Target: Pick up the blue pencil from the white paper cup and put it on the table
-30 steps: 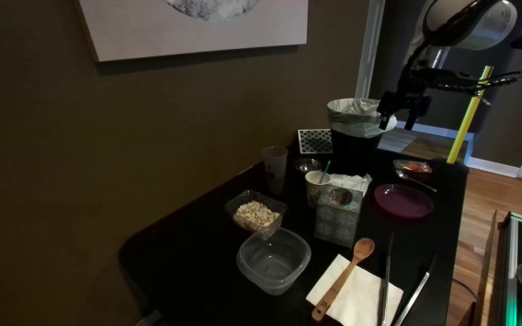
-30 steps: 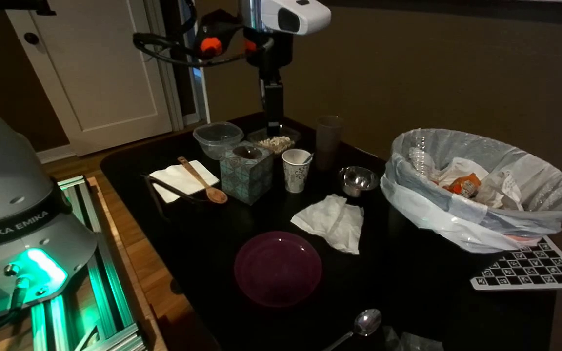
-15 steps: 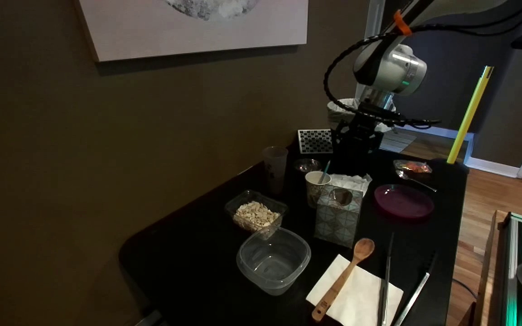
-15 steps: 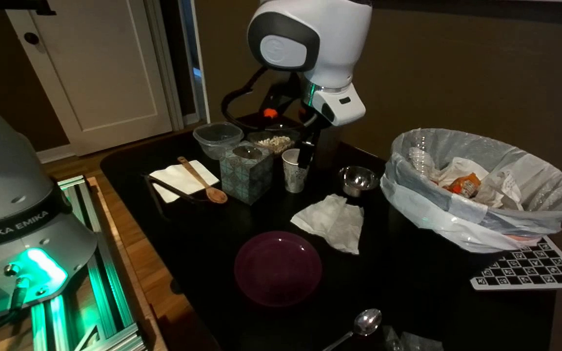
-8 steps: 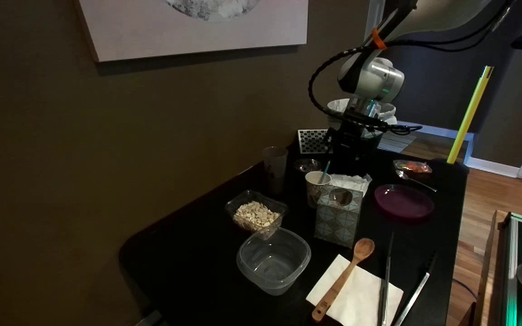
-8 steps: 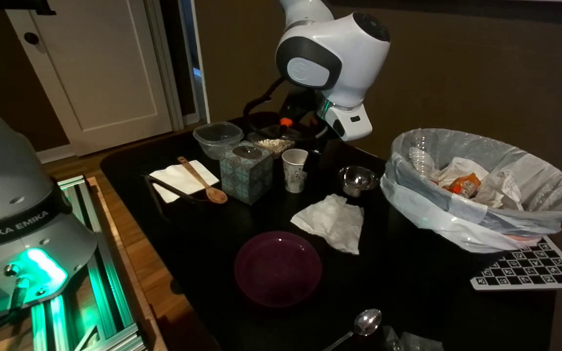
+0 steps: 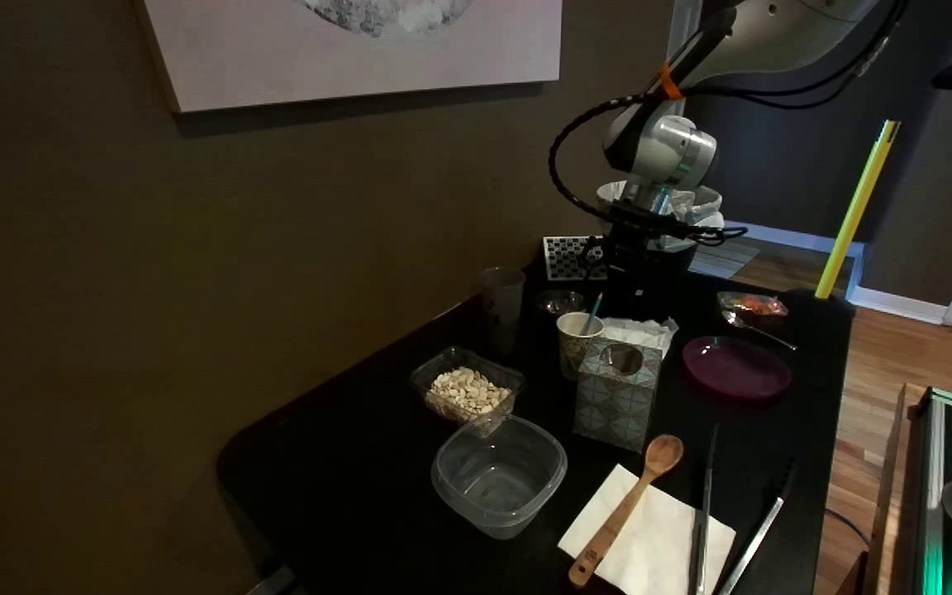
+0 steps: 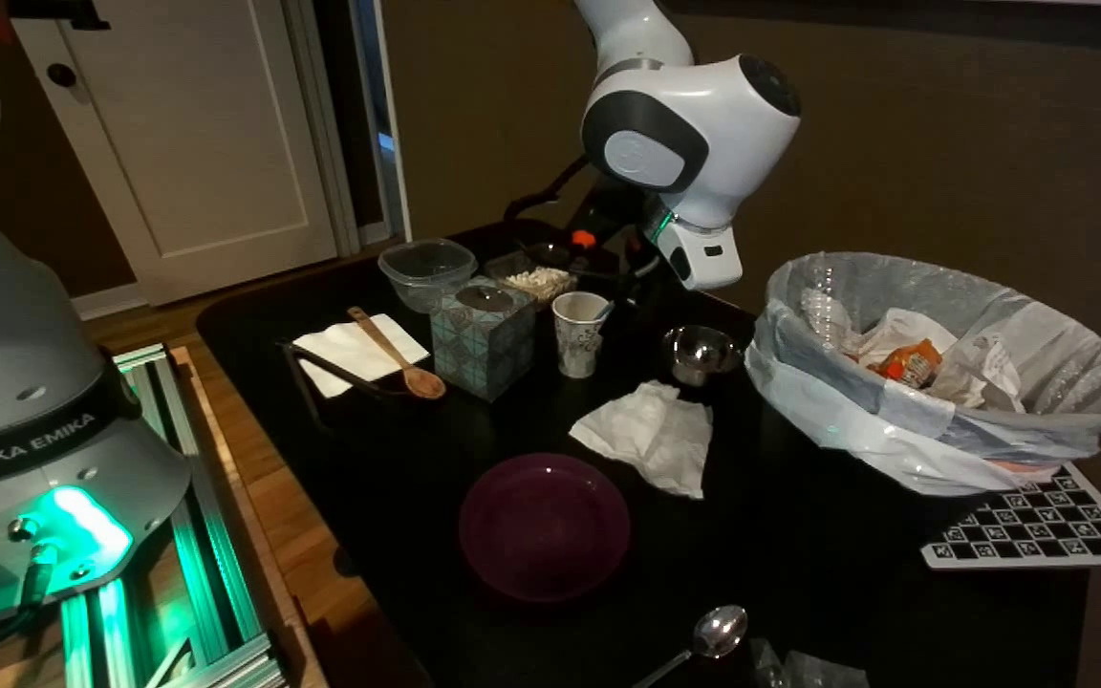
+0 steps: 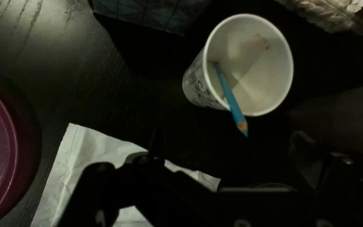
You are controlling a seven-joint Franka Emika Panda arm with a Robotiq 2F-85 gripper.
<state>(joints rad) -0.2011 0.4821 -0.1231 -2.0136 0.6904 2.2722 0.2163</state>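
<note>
The blue pencil (image 9: 230, 94) leans in the white paper cup (image 9: 197, 86), its sharpened tip sticking out over the rim. The cup stands upright on the black table (image 9: 74, 82). Pencil (image 7: 592, 312) and cup (image 7: 573, 351) also show in an exterior view; there too are the pencil (image 8: 605, 311) and cup (image 8: 577, 349) in an exterior view. My gripper (image 9: 228, 138) is open and empty; its dark fingers stand wide apart in the wrist view, with the pencil tip in line with the gap. In an exterior view my gripper (image 7: 621, 281) hangs just behind the cup, its fingertips hard to make out.
A tissue box (image 7: 616, 397) stands beside the cup. A tall cup (image 7: 501, 306), a metal bowl (image 8: 701, 354), a crumpled napkin (image 8: 651, 440) and a seed container (image 7: 468, 392) are close by. A purple plate (image 8: 546, 530) and a lined bin (image 8: 828, 411) are farther off.
Over two seconds my gripper has come down from high up to near the cup. In the last half second the arm shifted slightly farther. Pencil and cup have not moved.
</note>
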